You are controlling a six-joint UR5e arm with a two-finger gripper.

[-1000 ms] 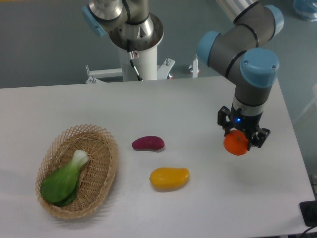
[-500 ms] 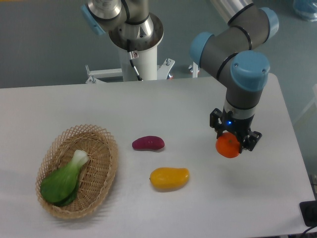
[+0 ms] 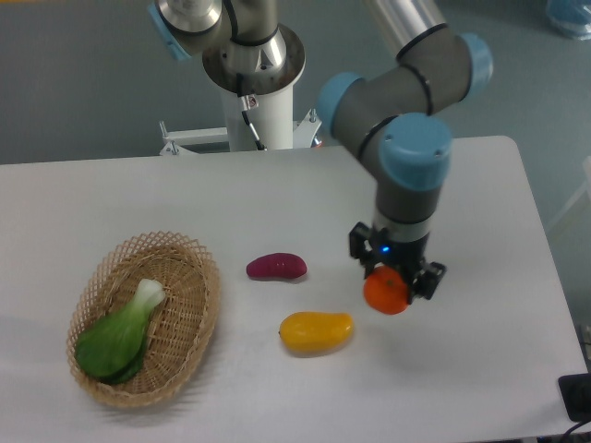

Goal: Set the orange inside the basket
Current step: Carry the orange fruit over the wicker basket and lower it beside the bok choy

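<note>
Orange (image 3: 386, 291) rides clamped in the claw (image 3: 391, 280), seemingly airborne; next, carry it far left to the basket (image 3: 196, 323).

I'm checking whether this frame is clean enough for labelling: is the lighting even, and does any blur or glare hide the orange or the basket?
Fixed camera: soft, even light, only faint shadows under the basket and the yellow fruit; the orange in the gripper is sharp apart from slightly soft edges; a mild sheen on the yellow fruit, no glare hiding anything; the bok choy in the basket reads clearly.
</note>
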